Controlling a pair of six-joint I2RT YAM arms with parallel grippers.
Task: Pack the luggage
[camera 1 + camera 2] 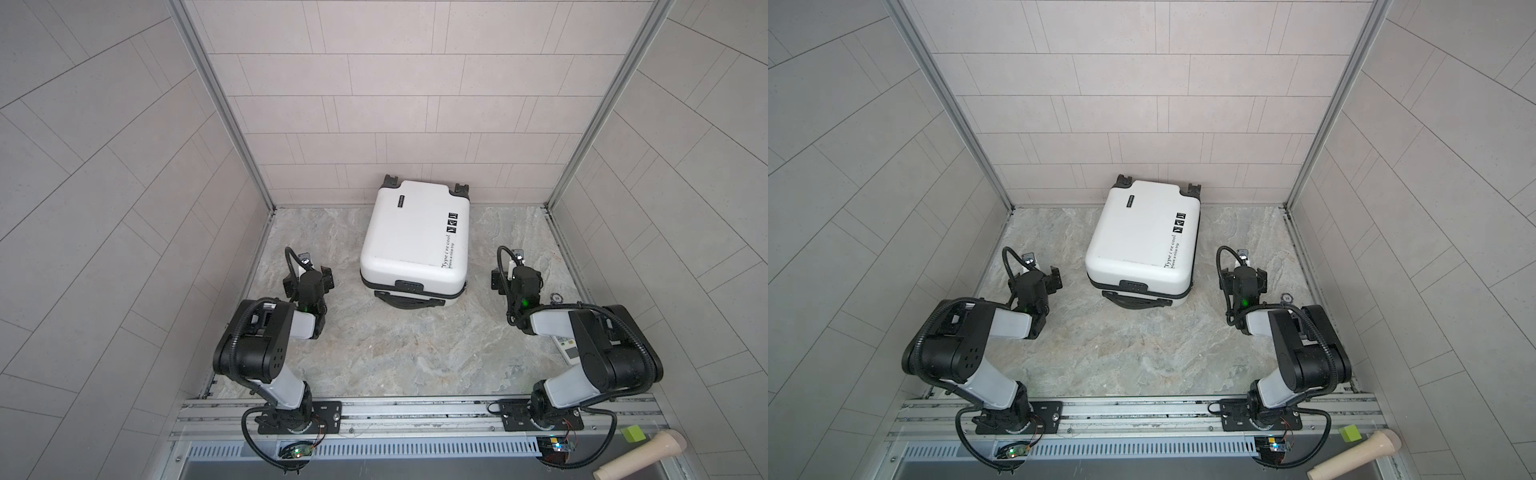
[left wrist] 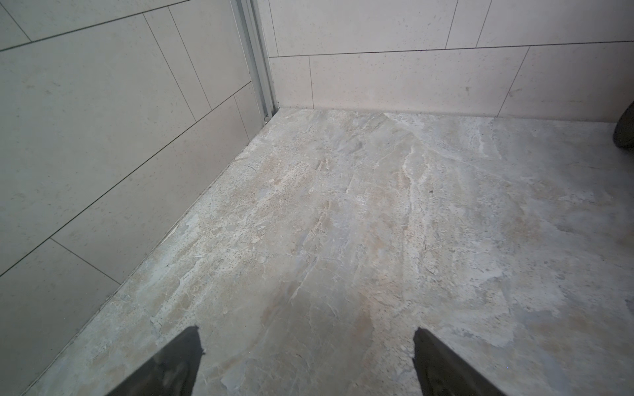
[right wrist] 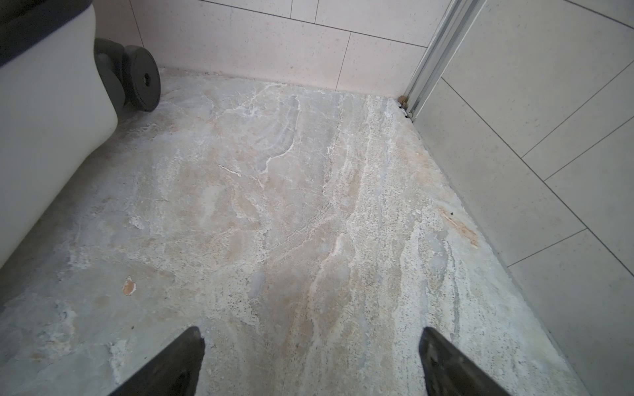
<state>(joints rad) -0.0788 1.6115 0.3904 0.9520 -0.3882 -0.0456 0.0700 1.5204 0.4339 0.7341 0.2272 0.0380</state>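
The luggage (image 1: pixel 415 237) (image 1: pixel 1142 237), a white hard-shell suitcase, lies flat and closed on the stone floor near the back wall in both top views, wheels to the wall and its black handle toward the arms. My left gripper (image 1: pixel 307 272) (image 1: pixel 1034 277) hovers to its left, open and empty. In the left wrist view the left gripper (image 2: pixel 306 330) shows only bare floor between its fingers. My right gripper (image 1: pixel 516 274) (image 1: pixel 1243 276) hangs to the suitcase's right, also open. The right wrist view has the right gripper (image 3: pixel 310 329) over bare floor, with the luggage shell (image 3: pixel 44 113) and a wheel (image 3: pixel 142 79) beside it.
Tiled walls close in the floor on three sides. A white remote-like device (image 1: pixel 567 349) lies under the right arm, and a small round disc (image 1: pixel 555 296) sits by the right wall. Outside the front rail (image 1: pixel 415 415) lie a wooden mallet (image 1: pixel 640 453) and a green block (image 1: pixel 633 433).
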